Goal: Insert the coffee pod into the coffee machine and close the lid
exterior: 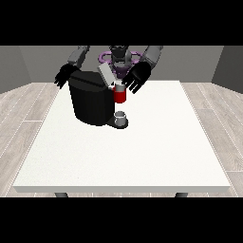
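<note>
Nearest you, a grey cup [121,117] is sitting under the coffee machine [90,97]. Your view-right hand [136,78], fingers spread open, is hovering just right of the lid [106,74]; the view-left hand [63,76] is idling, fingers relaxed, behind the machine.

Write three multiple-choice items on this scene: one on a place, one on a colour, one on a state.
1. Where does the coffee machine stand on the table?
A. far part, view's left of centre
B. near edge
C. view's right corner

2. What colour is the machine's front holder?
A. blue
B. red
C. green

3. How is the lid?
A. shut flat
B. raised
C. lying on the table

Key: 1 A, it sits near the robot; 2 B, plainly red above the small cup; 3 B, the grey flap tilts upward.
</note>
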`<action>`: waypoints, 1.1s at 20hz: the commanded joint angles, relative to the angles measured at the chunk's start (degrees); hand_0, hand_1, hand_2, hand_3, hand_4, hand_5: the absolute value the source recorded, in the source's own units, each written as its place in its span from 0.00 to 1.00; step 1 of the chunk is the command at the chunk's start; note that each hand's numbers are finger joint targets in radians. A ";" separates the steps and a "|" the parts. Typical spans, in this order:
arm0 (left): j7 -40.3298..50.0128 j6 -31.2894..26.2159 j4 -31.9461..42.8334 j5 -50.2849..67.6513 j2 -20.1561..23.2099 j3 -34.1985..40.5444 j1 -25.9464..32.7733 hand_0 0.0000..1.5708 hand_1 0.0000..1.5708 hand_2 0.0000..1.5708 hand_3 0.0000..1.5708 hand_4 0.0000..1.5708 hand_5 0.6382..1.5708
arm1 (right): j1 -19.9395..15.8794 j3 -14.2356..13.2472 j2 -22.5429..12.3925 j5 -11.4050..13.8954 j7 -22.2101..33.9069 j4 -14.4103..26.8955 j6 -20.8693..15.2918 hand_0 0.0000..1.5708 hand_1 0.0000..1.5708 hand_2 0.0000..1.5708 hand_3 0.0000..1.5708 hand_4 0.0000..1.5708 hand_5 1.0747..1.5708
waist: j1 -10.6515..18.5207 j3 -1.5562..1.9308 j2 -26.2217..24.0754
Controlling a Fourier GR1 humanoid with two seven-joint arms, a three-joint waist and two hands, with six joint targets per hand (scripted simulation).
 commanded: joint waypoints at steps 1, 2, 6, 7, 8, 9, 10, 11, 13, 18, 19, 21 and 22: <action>0.98 -0.03 -0.21 -0.70 -0.68 -0.36 -1.04 0.68 0.68 0.72 0.62 0.23 1.00 | -2.87 -1.72 -1.74 -1.13 1.66 1.04 0.76 0.00 0.00 0.00 0.00 0.26 1.00 | 0.53 -0.05 0.30; -1.30 1.99 -0.48 -0.77 0.56 0.27 -0.11 0.68 0.68 0.71 0.61 0.23 1.00 | -0.54 -1.38 -0.67 -1.05 -3.37 0.95 1.07 0.00 0.00 0.00 0.00 0.29 1.00 | -0.16 -0.05 2.65; -2.91 -1.82 1.01 -2.33 2.49 -1.43 0.33 0.36 0.36 0.52 0.41 0.15 1.00 | 1.25 1.18 0.00 0.40 -0.70 -1.40 0.78 0.00 0.00 0.00 0.00 0.26 1.00 | -1.22 -0.06 0.77; -3.09 -1.58 -0.06 -3.71 0.85 -3.45 1.09 0.00 0.00 0.24 0.07 0.00 1.00 | -1.86 -1.74 -1.77 -1.64 1.24 0.25 1.34 0.00 0.00 0.00 0.00 0.26 1.00 | 0.58 -0.05 0.62; -3.24 -3.91 0.71 -2.59 3.45 -1.81 -1.66 0.00 0.00 0.00 0.00 0.00 1.00 | -2.50 -1.31 -1.43 -0.55 -1.05 0.01 0.55 0.00 0.00 0.00 0.00 0.27 1.00 | -0.25 -0.05 2.87; -1.57 -1.63 1.10 -3.80 1.55 -2.58 -1.00 0.00 0.00 0.00 0.00 0.00 1.00 | -2.44 0.33 -0.21 0.14 2.93 -1.16 -0.64 0.00 0.00 0.00 0.00 0.28 1.00 | -1.24 -0.06 1.64; -2.43 -1.92 0.55 -3.75 1.68 -2.66 0.53 0.00 0.00 0.00 0.00 0.00 1.00 | -0.17 -0.08 -0.42 0.06 1.51 -0.13 -0.25 0.00 0.00 0.00 0.00 0.24 1.00 | -0.12 -0.06 0.21; -0.29 -4.09 0.43 -4.02 1.75 -3.10 -1.78 0.00 0.00 0.00 0.00 0.00 1.00 | -1.26 -0.81 -0.21 0.36 -3.04 2.25 -0.35 0.00 0.00 0.00 0.00 0.22 1.00 | 0.37 -0.03 2.17; -3.00 -3.22 0.46 -4.08 3.33 -2.47 -0.39 0.00 0.00 0.00 0.00 0.00 1.00 | 0.40 -0.01 -0.16 0.63 -1.35 0.63 -0.41 0.00 0.00 0.00 0.00 0.22 1.00 | -0.02 -0.05 1.13; 0.72 -3.17 -1.91 -4.43 -2.20 -3.76 -0.56 0.00 0.00 0.00 0.00 0.00 1.00 | -1.55 -3.03 -1.28 -0.81 -1.47 5.02 -0.52 0.00 0.00 0.00 0.00 0.24 1.00 | 2.60 -0.04 -1.93; -0.97 -3.42 -0.58 -4.68 -0.34 -3.37 0.79 0.00 0.00 0.00 0.00 0.00 1.00 | 1.80 -0.05 -0.21 0.41 -1.53 2.24 0.18 0.00 0.00 0.00 0.00 0.27 1.00 | 0.86 -0.06 -2.62; -2.04 -2.61 -1.53 -4.52 -1.57 -3.56 2.78 0.00 0.00 0.00 0.00 0.00 1.00 | 1.30 -1.47 0.45 0.00 -2.58 3.68 -1.53 0.00 0.00 0.00 0.00 0.26 1.00 | 3.30 -0.05 -2.99; -1.52 -4.45 -0.21 -4.15 1.18 -2.26 1.42 0.00 0.00 0.00 0.00 0.00 1.00 | 2.20 -0.45 -0.20 -0.58 -0.30 1.85 0.41 0.00 0.00 0.00 0.00 0.23 1.00 | 1.43 -0.06 -3.60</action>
